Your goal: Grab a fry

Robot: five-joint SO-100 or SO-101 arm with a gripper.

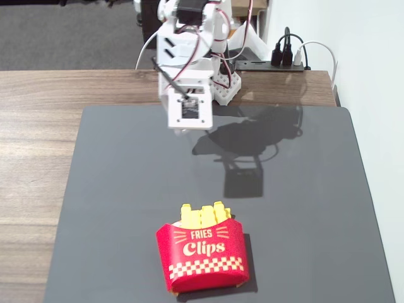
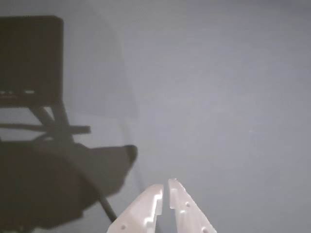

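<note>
A red "FRIES Clips" carton stands at the near edge of the dark grey mat in the fixed view. Yellow tips poke from its top. No loose fry lies on the mat, the fries are in the carton. The white arm hangs over the mat's far edge, well away from the carton. In the wrist view my gripper enters from the bottom edge. Its two white fingers are shut tip to tip with only a thin slit between them and nothing held. Below them is bare mat.
The arm casts a dark shadow on the mat to its right in the fixed view. A wooden table borders the mat on the left. A power strip with plugs sits at the back right, by a white wall.
</note>
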